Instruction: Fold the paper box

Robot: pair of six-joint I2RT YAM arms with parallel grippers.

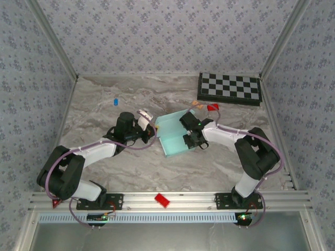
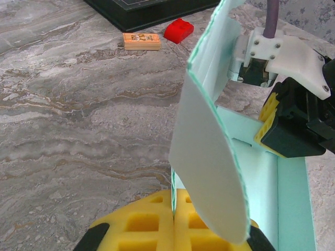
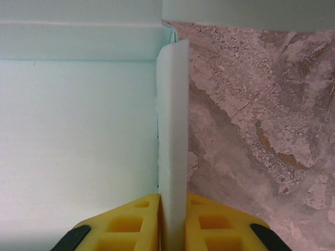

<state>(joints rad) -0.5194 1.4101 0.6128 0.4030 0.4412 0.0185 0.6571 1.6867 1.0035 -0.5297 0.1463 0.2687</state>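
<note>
1. Mid-table, near and left of the chessboard: holding the half-formed paper box from both sides, with its base resting on the marble table.
2. Pinching the box's left flap with the left gripper, pads pressed together on the thin card, and holding that flap upright and bowed over the tray.
3. Clamping an upright side wall with the right gripper, pads squeezed onto the card, with bare marble just to the right of it.
4. Risking a stray crease: pulling the two grips apart or twisting either wrist, likely buckling the bowed flap off its score line.
5. Risking a tear at the wall-to-back-panel corner when swinging the wall in too fast.
6. Risking slip: gripping thin, smooth card, so possibly losing the wall mid-fold and letting it spring back flat.
7. Risking a collision: working both wrists very close over a small box, possibly knocking fingers together when bringing the flap inward.
8. Risking dragging the whole box toward the red brick and wooden block at the far side, with no weight pinning the base.
</note>
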